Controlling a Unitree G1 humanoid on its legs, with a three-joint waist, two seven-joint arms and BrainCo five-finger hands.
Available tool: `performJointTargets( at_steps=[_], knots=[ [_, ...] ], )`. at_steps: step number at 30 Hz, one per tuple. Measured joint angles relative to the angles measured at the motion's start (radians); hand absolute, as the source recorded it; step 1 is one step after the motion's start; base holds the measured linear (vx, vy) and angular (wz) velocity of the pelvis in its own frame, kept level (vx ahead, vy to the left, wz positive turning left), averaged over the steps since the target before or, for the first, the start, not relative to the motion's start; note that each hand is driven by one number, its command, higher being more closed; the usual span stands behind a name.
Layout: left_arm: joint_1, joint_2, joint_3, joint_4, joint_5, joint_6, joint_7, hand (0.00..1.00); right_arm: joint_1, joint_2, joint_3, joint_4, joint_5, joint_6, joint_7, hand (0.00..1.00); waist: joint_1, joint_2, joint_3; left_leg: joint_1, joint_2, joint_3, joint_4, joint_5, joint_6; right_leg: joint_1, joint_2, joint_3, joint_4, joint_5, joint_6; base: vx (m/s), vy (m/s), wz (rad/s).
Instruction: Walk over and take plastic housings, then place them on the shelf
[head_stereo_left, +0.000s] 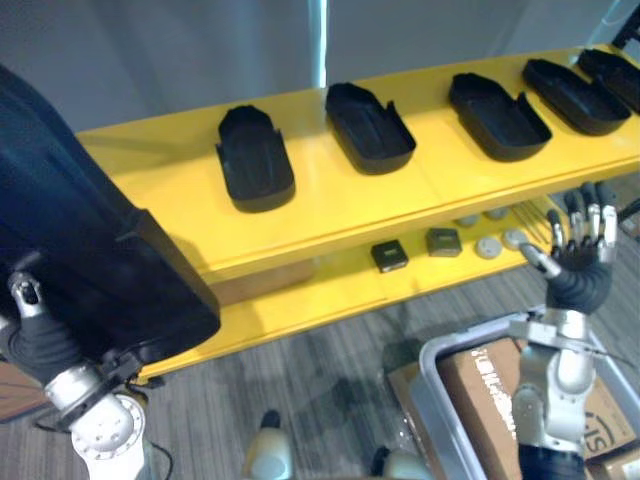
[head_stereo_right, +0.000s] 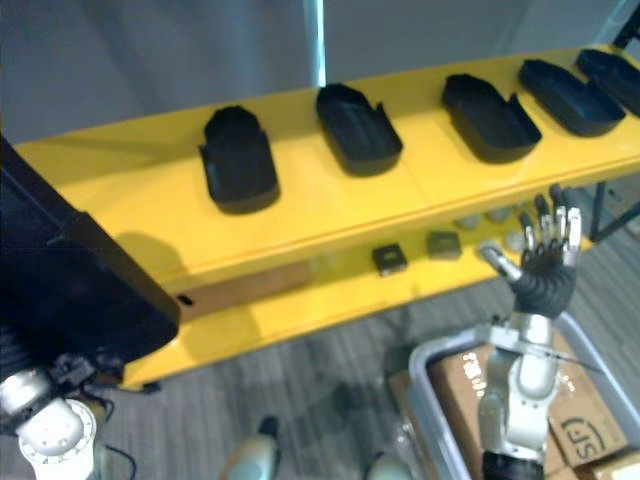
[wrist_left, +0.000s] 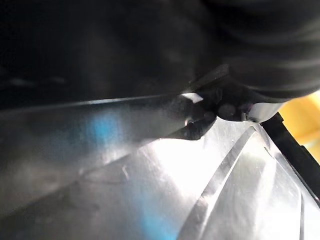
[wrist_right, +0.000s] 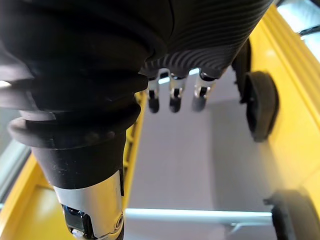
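Yellow shelf (head_stereo_left: 320, 205) has a bare left end, so set the black plastic housing (head_stereo_left: 90, 240) at the left hand (head_stereo_left: 40, 348) down flat there, its grip hidden so I cannot tell, while the right hand (head_stereo_left: 580, 262) has straight, spread fingers.

The shelf (head_stereo_left: 340, 215) is bright yellow on both boards, and the row of plastic housings (head_stereo_left: 255, 160) along its top is plain black. The big housing (head_stereo_left: 90, 260) at the near left is black too, with a dull sheen. On the lower board, two square parts (head_stereo_left: 390, 256) are dark and the discs (head_stereo_left: 487, 247) pale grey. The floor (head_stereo_left: 320, 380) is grey carpet, finely streaked. The bin (head_stereo_left: 440, 343) at the near right is light grey, its cardboard boxes (head_stereo_left: 475, 400) brown with white labels and black print. The right hand (head_stereo_left: 580, 262) has silver fingers, dark tips and a black ribbed cover.
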Motion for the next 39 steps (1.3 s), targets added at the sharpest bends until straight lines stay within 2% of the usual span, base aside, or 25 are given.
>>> performJointTargets(
  at_steps=[4,7,8,10,11,13,16,17,18,22,26,28,29,30,31,33,34,35,37,39],
  knots=[
    [-0.001,0.069,0.09,0.002,0.016,0.047,-0.016,1.0,0.007,0.001,0.046,0.0,-0.002,0.001,0.008,0.0,-0.005,0.002,0.0,-0.001,-0.016,0.017,-0.001,0.001,0.011,0.012,-0.019,0.0,-0.027,0.017,0.009,0.01,0.071,0.03],
    [-0.019,0.176,0.141,0.087,0.007,0.079,-0.053,1.0,0.006,0.0,0.061,-0.001,-0.003,0.002,0.026,0.0,-0.004,0.008,-0.004,-0.002,-0.025,0.043,-0.004,0.008,0.02,0.013,-0.031,0.001,-0.033,0.027,0.01,0.01,0.059,0.02],
    [-0.044,0.251,0.142,0.187,0.002,0.099,-0.065,1.0,0.006,-0.007,0.07,0.0,0.01,0.005,0.061,0.0,-0.004,0.019,-0.012,-0.002,-0.029,0.046,-0.01,0.013,0.023,0.013,-0.031,0.001,-0.041,0.035,0.011,0.0,0.0,0.0],
    [-0.082,0.326,0.142,0.303,-0.006,0.124,-0.075,1.0,0.005,-0.03,0.094,0.0,0.042,0.011,0.134,0.0,-0.003,0.031,-0.022,0.013,-0.032,0.055,-0.043,0.035,0.024,0.014,-0.036,0.003,-0.062,0.053,0.007,0.0,0.024,-0.04],
    [-0.104,0.362,0.142,0.35,-0.032,0.143,-0.078,1.0,0.005,-0.049,0.123,0.0,0.06,0.016,0.187,0.0,-0.005,0.035,-0.025,0.019,-0.035,0.064,-0.069,0.052,0.023,0.014,-0.037,0.004,-0.072,0.06,0.01,0.0,0.022,-0.05],
    [-0.145,0.401,0.14,0.405,-0.044,0.146,-0.08,1.0,0.003,-0.071,0.185,0.003,0.091,0.029,0.248,0.0,-0.004,0.036,-0.026,0.035,-0.04,0.062,-0.104,0.074,0.024,0.024,-0.04,0.001,-0.089,0.065,0.018,-0.01,-0.003,0.04],
    [-0.188,0.414,0.127,0.451,-0.083,0.145,-0.086,1.0,-0.008,-0.079,0.325,0.024,0.126,0.034,0.326,0.0,0.009,0.041,-0.058,0.048,-0.047,0.038,-0.173,0.111,0.022,0.033,-0.039,-0.025,-0.102,0.067,0.021,-0.03,-0.016,0.21],
    [-0.192,0.414,0.125,0.453,-0.083,0.145,-0.088,1.0,-0.01,-0.079,0.339,0.028,0.128,0.033,0.331,0.0,0.011,0.042,-0.062,0.049,-0.047,0.035,-0.18,0.116,0.022,0.034,-0.039,-0.028,-0.103,0.067,0.021,-0.01,-0.03,0.36],
    [-0.198,0.414,0.118,0.456,-0.083,0.145,-0.093,1.0,-0.034,-0.08,0.389,0.056,0.131,0.032,0.347,0.0,0.025,0.043,-0.067,0.064,-0.046,0.024,-0.206,0.131,0.021,0.045,-0.037,-0.04,-0.104,0.067,0.021,0.0,-0.037,0.38],
    [-0.203,0.414,0.088,0.509,-0.082,0.136,-0.15,1.0,-0.135,-0.078,0.523,0.128,0.121,0.033,0.347,0.0,0.048,0.046,-0.099,0.083,-0.036,0.013,-0.276,0.182,0.028,0.068,-0.037,-0.08,-0.105,0.066,0.021,-0.01,-0.015,0.42],
    [-0.22,0.415,0.063,0.562,-0.126,0.152,-0.216,1.0,-0.172,-0.075,0.537,0.145,0.109,0.046,0.328,0.0,0.051,0.039,-0.104,0.091,-0.033,0.05,-0.28,0.195,0.042,0.083,-0.049,-0.08,-0.093,0.066,0.021,-0.03,0.024,0.2],
    [-0.277,0.42,0.037,0.63,-0.158,0.194,-0.254,1.0,-0.192,-0.073,0.537,0.171,0.112,0.071,0.319,0.0,0.05,0.037,-0.105,0.097,-0.037,0.069,-0.281,0.206,0.037,0.083,-0.057,-0.076,-0.09,0.066,0.021,-0.05,0.034,-0.07],
    [-0.326,0.44,0.007,0.69,-0.158,0.233,-0.268,1.0,-0.192,-0.075,0.537,0.171,0.124,0.085,0.322,0.0,0.042,0.038,-0.105,0.098,-0.039,0.073,-0.282,0.206,0.041,0.081,-0.06,-0.075,-0.09,0.066,0.021,-0.06,0.023,-0.12],
    [-0.353,0.456,-0.01,0.724,-0.158,0.252,-0.272,1.0,-0.192,-0.075,0.537,0.171,0.126,0.092,0.323,0.0,0.039,0.039,-0.105,0.097,-0.038,0.076,-0.283,0.206,0.043,0.079,-0.06,-0.073,-0.091,0.066,0.021,-0.1,0.027,-0.21],
    [-0.424,0.496,-0.061,0.828,-0.159,0.289,-0.28,1.0,-0.192,-0.078,0.541,0.169,0.127,0.111,0.331,0.0,0.032,0.039,-0.105,0.094,-0.028,0.117,-0.287,0.206,0.036,0.063,-0.057,-0.052,-0.094,0.065,0.022,-0.1,0.017,-0.26],
    [-0.515,0.535,-0.106,0.938,-0.161,0.333,-0.285,1.0,-0.191,-0.086,0.553,0.164,0.134,0.122,0.353,0.0,0.015,0.04,-0.103,0.076,-0.019,0.138,-0.281,0.213,0.034,0.034,-0.05,-0.026,-0.094,0.064,0.022,-0.1,0.005,-0.3],
    [-0.545,0.543,-0.119,0.971,-0.162,0.344,-0.285,1.0,-0.191,-0.09,0.561,0.164,0.134,0.125,0.362,0.0,0.012,0.04,-0.103,0.071,-0.016,0.148,-0.281,0.215,0.033,0.021,-0.047,-0.017,-0.092,0.064,0.023,-0.09,0.003,-0.27],
    [-0.621,0.555,-0.146,1.048,-0.191,0.364,-0.286,1.0,-0.191,-0.104,0.586,0.156,0.133,0.143,0.383,0.0,-0.007,0.042,-0.098,0.06,-0.014,0.153,-0.28,0.227,0.03,0.0,-0.044,-0.008,-0.079,0.066,0.026,-0.05,0.004,-0.17],
    [-0.703,0.555,-0.172,1.117,-0.201,0.387,-0.285,1.0,-0.191,-0.117,0.618,0.152,0.133,0.161,0.403,0.0,-0.026,0.042,-0.091,0.058,-0.014,0.16,-0.278,0.234,0.03,-0.02,-0.047,0.004,-0.048,0.056,0.031,-0.06,-0.008,-0.12],
    [-0.767,0.556,-0.185,1.135,-0.218,0.404,-0.286,1.0,-0.191,-0.126,0.647,0.124,0.133,0.165,0.418,0.0,-0.036,0.043,-0.071,0.056,-0.015,0.168,-0.277,0.236,0.027,-0.043,-0.053,0.019,-0.01,0.038,0.032,-0.06,-0.02,-0.12]
  ],
)
